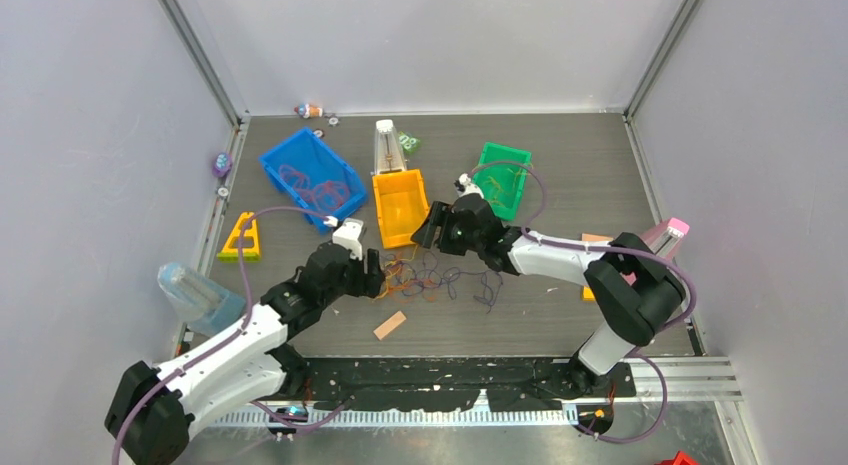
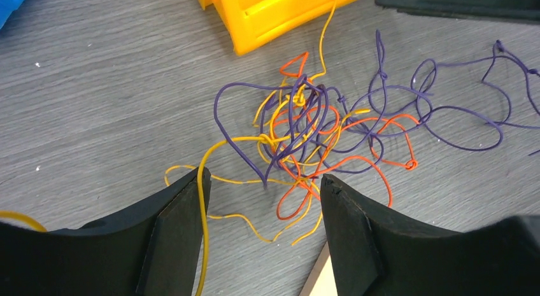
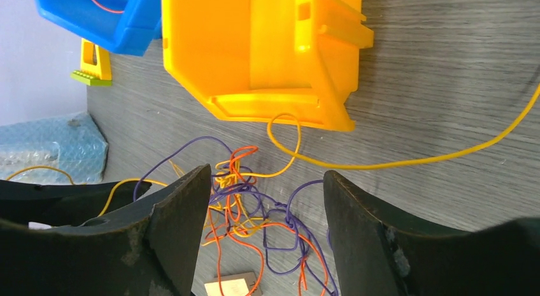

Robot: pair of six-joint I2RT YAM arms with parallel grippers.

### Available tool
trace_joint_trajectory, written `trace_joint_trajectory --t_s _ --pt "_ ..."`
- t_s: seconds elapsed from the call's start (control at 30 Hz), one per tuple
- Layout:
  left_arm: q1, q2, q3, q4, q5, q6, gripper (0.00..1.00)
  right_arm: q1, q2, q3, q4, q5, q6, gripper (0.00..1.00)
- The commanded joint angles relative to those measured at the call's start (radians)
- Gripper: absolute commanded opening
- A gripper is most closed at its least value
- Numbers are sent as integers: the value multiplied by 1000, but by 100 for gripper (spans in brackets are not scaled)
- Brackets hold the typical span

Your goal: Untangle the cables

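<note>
Closest to me, a wooden block lies short of the yellow bin, just beside the near edge of the cables. A dragged loop could catch it and pull it along.

My left gripper sits to the bin's near left, jaws spread and clamping nothing. One yellow strand runs against its left finger. If I close here, I judge I'd pinch that strand plus whatever purple and orange loops lie between. Pulling would then tighten the knots rather than free them.

The cables lie in one knotted heap on the table right in front of the bin. My right gripper hovers at the bin's front right corner, also released. A long yellow strand curls against the bin's front wall. Tugged, it could snag the lip or shift the bin.
</note>
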Motion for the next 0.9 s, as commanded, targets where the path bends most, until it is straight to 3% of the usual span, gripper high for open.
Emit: trace_joint_trajectory --t_s 0.0,0.17,0.37,0.53,0.73,0.87 --pt "41 30 37 118 134 34 65 5 19 27 66 38 31 68" --pt "43 101 49 168 210 59 67 5 59 17 94 42 25 63" --pt "45 202 73 212 253 65 62 6 120 26 134 58 22 60" --pt "44 238 96 210 268 87 33 6 118 21 127 127 31 61" --pt "44 174 69 195 258 96 0 6 62 2 120 174 25 76" --pt "44 114 42 192 272 94 0 4 39 4 105 183 24 78"
